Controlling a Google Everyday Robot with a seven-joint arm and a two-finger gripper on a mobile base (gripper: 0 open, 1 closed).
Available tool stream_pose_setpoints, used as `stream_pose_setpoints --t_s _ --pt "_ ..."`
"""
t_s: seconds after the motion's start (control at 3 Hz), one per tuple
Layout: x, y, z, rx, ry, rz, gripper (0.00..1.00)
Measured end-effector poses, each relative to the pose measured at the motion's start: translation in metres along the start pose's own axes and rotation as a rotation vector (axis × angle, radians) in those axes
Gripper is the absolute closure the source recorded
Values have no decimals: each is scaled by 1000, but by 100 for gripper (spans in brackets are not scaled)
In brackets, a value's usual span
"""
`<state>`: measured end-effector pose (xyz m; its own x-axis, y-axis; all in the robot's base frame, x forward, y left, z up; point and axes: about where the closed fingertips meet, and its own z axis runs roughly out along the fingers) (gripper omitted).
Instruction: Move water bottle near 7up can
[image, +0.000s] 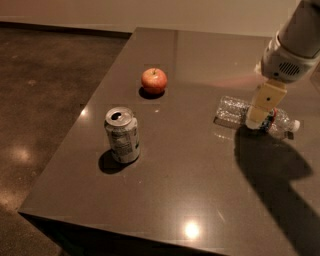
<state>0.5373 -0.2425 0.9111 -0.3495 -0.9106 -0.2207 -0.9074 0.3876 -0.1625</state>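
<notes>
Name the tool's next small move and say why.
Probably ease the tool down onto the water bottle at its label end to secure a hold. The tool sits right over the bottle, which lies on its side at the right of the table, far from the upright 7up can at front left.

I count one water bottle, one 7up can, one red apple, one dark table, and my one gripper, which hangs right over the water bottle's label end.
</notes>
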Motion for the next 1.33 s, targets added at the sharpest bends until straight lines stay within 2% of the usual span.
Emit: stream_pose_setpoints --t_s 0.33,0.67,1.33 --pt "8 -17 30 -23 23 13 0" --pt "20 -19 51 -59 41 16 18" --pt "22 -10 58 -114 61 12 64"
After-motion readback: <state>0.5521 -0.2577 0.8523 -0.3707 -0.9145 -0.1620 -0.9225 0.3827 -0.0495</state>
